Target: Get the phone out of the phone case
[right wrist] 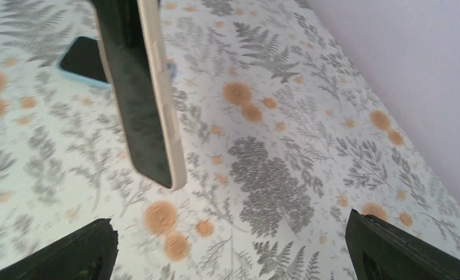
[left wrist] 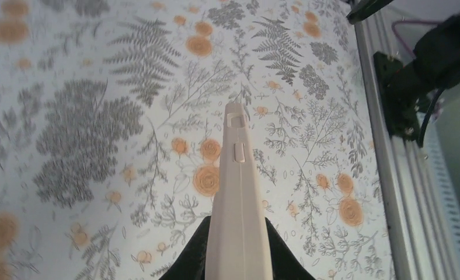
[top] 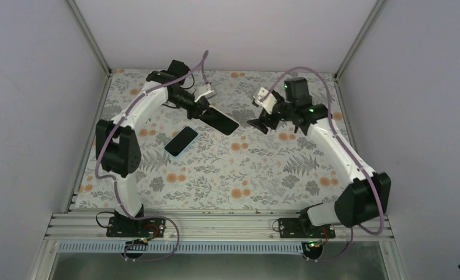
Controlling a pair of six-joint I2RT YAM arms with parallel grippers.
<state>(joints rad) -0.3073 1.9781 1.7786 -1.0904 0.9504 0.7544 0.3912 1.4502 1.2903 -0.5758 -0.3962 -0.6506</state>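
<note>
Phone case (top: 220, 120), clamped in left tool (top: 203, 109), points its long axis toward wide-apart right tool (top: 261, 125)

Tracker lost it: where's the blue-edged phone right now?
Top view: the blue-edged phone lies flat on the table, left of centre, just below-left of the cream case held up by the left pincer.

The desk (top: 227, 175) wears a pale covering (left wrist: 87, 134) printed all over with grey ferns and orange blossoms. Plain lilac-white walls (top: 29, 105) close its left, far and right edges, and a ribbed metal rail (top: 222, 224) lines the near edge.
</note>
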